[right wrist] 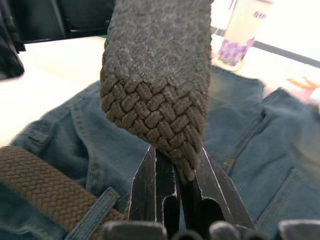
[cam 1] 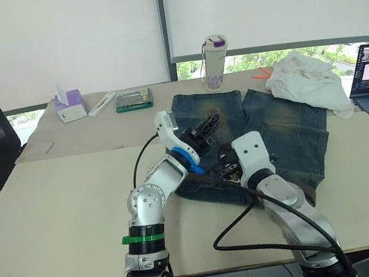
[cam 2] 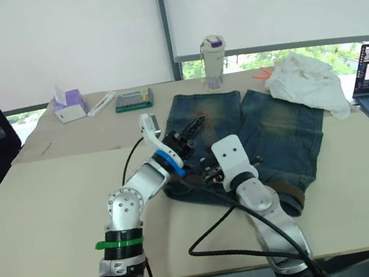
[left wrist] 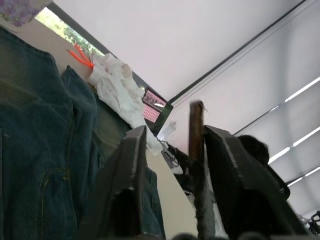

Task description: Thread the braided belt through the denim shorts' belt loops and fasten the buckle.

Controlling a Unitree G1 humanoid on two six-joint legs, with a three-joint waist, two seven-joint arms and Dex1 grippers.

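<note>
The denim shorts [cam 1: 277, 127] lie flat on the surface [cam 1: 61, 200], waistband toward the robot. The right tool [right wrist: 177, 172] pinches the braided belt [right wrist: 155, 75] tight below its tip. Part of that belt already sits under 1 of the belt loops [right wrist: 92, 215]. The left tool [left wrist: 170, 175] is spread apart, with the strap standing on edge between its fingers [left wrist: 132, 165]. The job looks like it is in the threading step. Next, I think the tip must slide under another loop, so it needs careful aiming.
</note>
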